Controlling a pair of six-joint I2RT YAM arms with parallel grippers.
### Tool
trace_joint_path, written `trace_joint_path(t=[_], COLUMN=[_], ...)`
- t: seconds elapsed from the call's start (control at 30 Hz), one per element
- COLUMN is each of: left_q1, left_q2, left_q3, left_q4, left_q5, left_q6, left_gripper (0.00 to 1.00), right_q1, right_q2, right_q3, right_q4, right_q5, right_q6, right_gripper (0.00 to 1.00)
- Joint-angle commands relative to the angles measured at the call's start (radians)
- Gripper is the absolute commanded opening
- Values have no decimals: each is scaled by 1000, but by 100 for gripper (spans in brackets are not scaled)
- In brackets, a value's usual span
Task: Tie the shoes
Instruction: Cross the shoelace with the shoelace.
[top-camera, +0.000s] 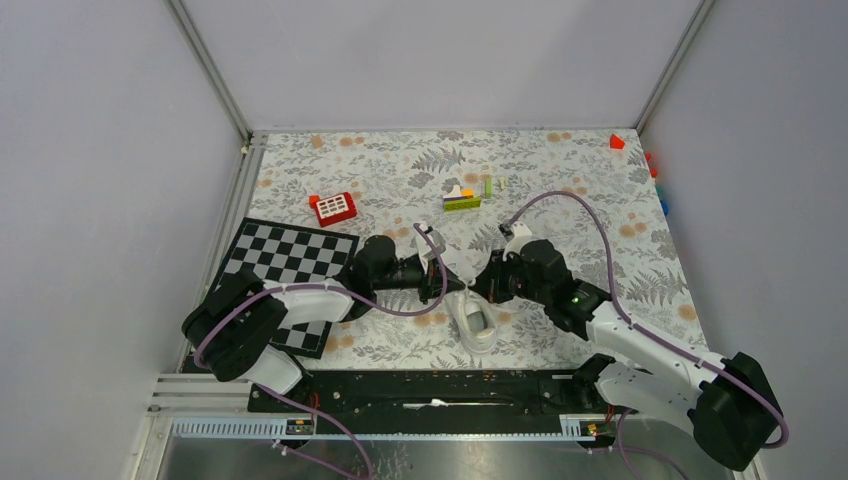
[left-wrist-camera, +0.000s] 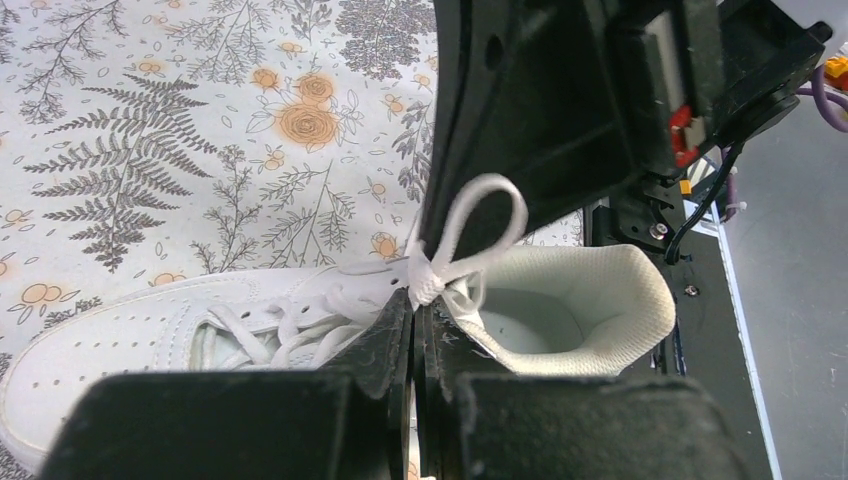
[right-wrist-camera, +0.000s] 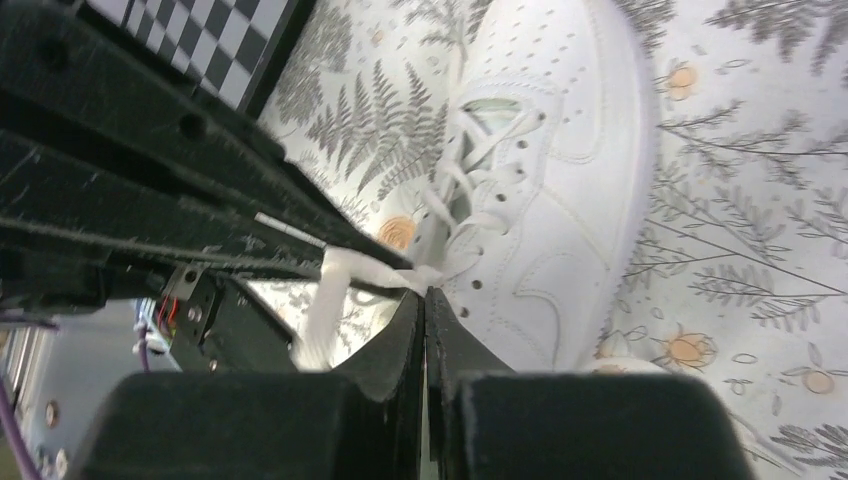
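— Now, first entry: position and heading?
— Sneaker (top-camera: 480, 332), white low-top, lies on the counter (top-camera: 600, 200) near its front edge, between the two arms. Its long axis runs near to far on a slight slant, heel opening toward the arm bases and toe toward the far left.
— Grip status?
— Left fingers (left-wrist-camera: 385, 340) are clenched on the laces (left-wrist-camera: 270, 335) at the foot of a small upright loop. Right fingers (right-wrist-camera: 450, 335) are clenched on a flat strand of the same laces.
— Obscured?
— From above, the lacing is hidden under both grippers, but the toe shows beyond them. In the left wrist view, the toe is cut at the frame's corner and the right arm's black housing blocks the ground behind the loop. In the right wrist view, the heel is hidden behind its own fingers.
— Materials?
— Smooth white upper with a perforated toe and stitched panels. Mesh-textured collar lining. Flat woven laces. Counter cover printed with ferns and orange flowers. Scuffed black fingers.
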Motion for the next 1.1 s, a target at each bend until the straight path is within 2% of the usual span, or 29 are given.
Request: trace_joint_path(t=[0.0,0.4,0.67,0.83,0.93,1.07], left_q1=[-11,-20,-20,-21,-20,-20], left_q2=[-23,-7,-13,-21,-35,-53], left_q3=[-8,-26,-30,-11,-16,-26], left_q4=[62,131,120,52,36,31], left_q5=[17,9,-8,-6,-9,-13], left_q6=[-13,-81,-75,-54,-42,-28], left_gripper=[0,0,0,0,8,10], right_q1=[9,51,175,194,195,195], right_q2=[-44,-33,-38,-26,-24,-19], right_q3=[-20,-27,-35,-34,-34,-27], right_q4=[68,106,69,69,72,69], right_q5=[182,222,458,501,508,512], right_q6=[45,54,117,116,114,105], right_gripper=[0,0,0,0,0,0])
